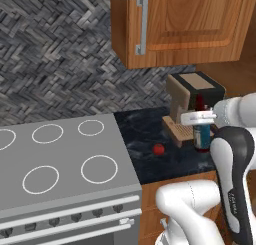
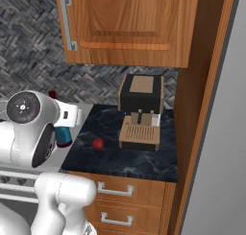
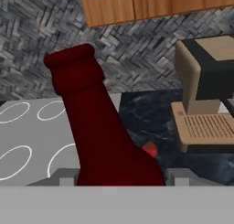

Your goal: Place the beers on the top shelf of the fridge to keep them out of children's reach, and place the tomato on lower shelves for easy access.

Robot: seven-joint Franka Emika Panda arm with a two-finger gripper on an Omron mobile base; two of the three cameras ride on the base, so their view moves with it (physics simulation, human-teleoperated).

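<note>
The gripper (image 3: pixel 119 179) is holding the dark brown bottle (image 3: pixel 98 127) in the air — in the hand view the bottle's neck and red cap are rising between the two finger tips, which are showing as small grey stubs pressing against either side of its wide body. In the left base view the same bottle (image 1: pixel 202 134) is hanging behind the white wrist, its blue label peeking out below the hand and its dark neck above, just in front of the coffee machine (image 1: pixel 192 106). In the right base view the blue label (image 2: pixel 63 135) is showing under the hand, and the red cap is poking up over the arm. The bottle is hanging clear of the counter. The tomato (image 1: pixel 158 149) is lying on the dark stone counter (image 1: pixel 145 139), apart from the bottle and to its left, between the stove (image 1: pixel 60 159) and the coffee machine; in the right base view it (image 2: pixel 98 143) is sitting near the counter's middle, well short of the machine's tan tray. A wooden wall cabinet (image 2: pixel 129 23) is hanging over the counter, and a tall wooden panel is standing at the counter's right end — beyond it a plain light-grey surface, the fridge (image 2: pixel 226 157), is running down the right edge of that view.
</note>
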